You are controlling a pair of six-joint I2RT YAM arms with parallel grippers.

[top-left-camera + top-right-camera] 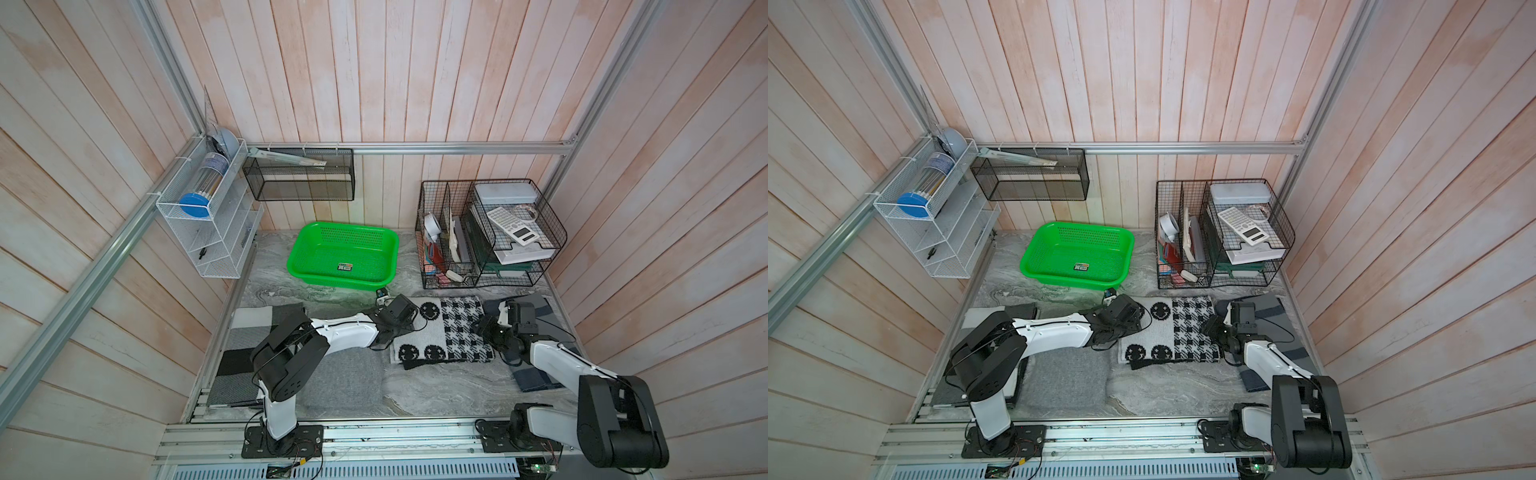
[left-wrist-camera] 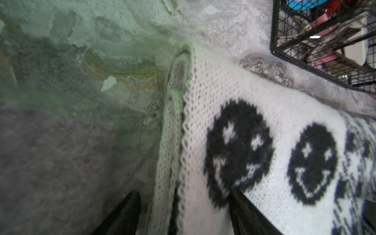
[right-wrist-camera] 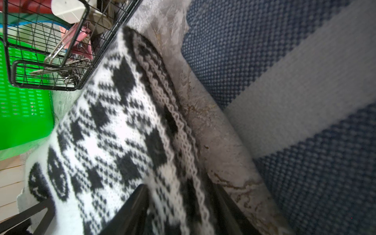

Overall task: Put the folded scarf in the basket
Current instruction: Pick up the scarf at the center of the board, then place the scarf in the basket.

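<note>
Left tool (image 2: 185,192): open, jaws straddling the folded scarf's (image 1: 449,332) left edge, one over the black-and-white knit, one clear of it. Scarf: flat on the surface (image 1: 436,390). Basket (image 1: 345,237), bright green: behind the scarf's left end, apart. Right tool (image 3: 180,186): jaws parted about the scarf's right edge; grip cannot be told.

Left arm (image 1: 345,332), right arm (image 1: 557,361): glossy white link shells, bulky matte black joint housings with small screws; thin black cables (image 1: 254,374) looped alongside; flat black base plates (image 1: 282,442); left gripper (image 2: 185,191), right gripper (image 3: 180,185): tapered black fingers (image 2: 122,213)
</note>
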